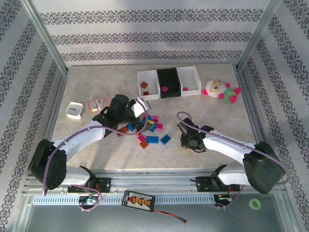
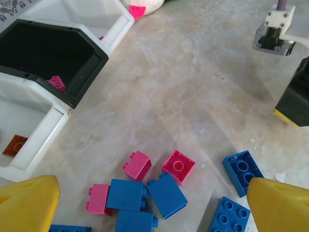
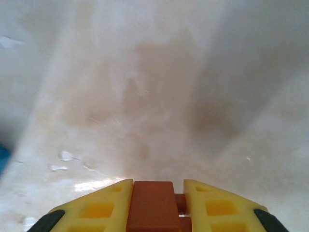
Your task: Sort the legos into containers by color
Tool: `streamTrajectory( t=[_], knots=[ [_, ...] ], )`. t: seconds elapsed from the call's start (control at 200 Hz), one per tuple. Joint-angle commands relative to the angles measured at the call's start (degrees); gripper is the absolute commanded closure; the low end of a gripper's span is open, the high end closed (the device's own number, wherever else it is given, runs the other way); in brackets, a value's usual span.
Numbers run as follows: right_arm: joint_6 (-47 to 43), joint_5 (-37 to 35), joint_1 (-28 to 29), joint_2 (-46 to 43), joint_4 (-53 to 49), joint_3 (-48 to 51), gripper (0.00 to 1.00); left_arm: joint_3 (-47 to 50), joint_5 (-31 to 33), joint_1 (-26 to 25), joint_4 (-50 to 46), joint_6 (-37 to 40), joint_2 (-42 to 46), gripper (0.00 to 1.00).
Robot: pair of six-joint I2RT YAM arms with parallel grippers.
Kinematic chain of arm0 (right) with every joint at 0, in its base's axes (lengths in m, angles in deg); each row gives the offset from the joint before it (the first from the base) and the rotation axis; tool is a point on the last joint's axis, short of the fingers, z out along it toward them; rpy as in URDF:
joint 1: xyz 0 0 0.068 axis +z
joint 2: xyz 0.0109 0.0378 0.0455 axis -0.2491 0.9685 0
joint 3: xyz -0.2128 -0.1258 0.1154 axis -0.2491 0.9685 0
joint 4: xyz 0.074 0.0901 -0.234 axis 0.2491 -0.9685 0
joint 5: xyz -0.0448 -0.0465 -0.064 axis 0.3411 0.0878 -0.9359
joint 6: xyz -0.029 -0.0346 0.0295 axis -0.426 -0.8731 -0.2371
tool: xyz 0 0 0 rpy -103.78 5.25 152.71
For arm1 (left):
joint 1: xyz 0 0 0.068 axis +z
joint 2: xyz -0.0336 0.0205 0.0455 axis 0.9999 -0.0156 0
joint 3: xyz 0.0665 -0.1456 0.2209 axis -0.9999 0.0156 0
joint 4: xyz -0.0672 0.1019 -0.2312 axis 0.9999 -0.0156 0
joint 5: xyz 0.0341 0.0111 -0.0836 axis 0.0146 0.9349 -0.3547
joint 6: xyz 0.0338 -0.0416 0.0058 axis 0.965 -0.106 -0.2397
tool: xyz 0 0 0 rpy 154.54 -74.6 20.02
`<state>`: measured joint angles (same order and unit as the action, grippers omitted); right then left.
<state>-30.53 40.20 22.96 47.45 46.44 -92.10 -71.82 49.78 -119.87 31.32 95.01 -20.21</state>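
Right wrist view: the right end effector (image 3: 155, 189) is clamped on a brown-orange lego (image 3: 153, 207) above bare counter (image 3: 145, 96). Whether the lego touches the counter cannot be told.

Step judged: pick done, carry pending. The next move calls for a lift and a reach to the leftmost white container (image 1: 148, 96), where a brown brick (image 1: 144, 85) lies.

The left end effector (image 2: 154, 208) hangs with its fingers wide apart over the blue and pink pile (image 2: 145, 191). The frame edge cuts off the held lego's lower part.

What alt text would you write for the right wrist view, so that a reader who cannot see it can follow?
The right gripper is shut on a brown-orange lego, held between its two yellow fingers at the bottom of the frame. Beyond them lies the pale marbled table, with a blue sliver at the left edge.
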Motion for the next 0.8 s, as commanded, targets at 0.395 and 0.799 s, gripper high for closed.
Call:
streamTrajectory(
  t=[0.395,0.799],
  knots=[
    [-17.3,-1.67,-3.96,16.25,13.51,-27.49,0.84,10.19,11.5,-0.38,3.55,-12.32,11.43,0.01],
    [-29.2,1.65,-5.97,40.73,24.12,-52.95,0.85,19.17,17.93,-0.46,18.13,-21.26,16.66,0.01]
  ],
)
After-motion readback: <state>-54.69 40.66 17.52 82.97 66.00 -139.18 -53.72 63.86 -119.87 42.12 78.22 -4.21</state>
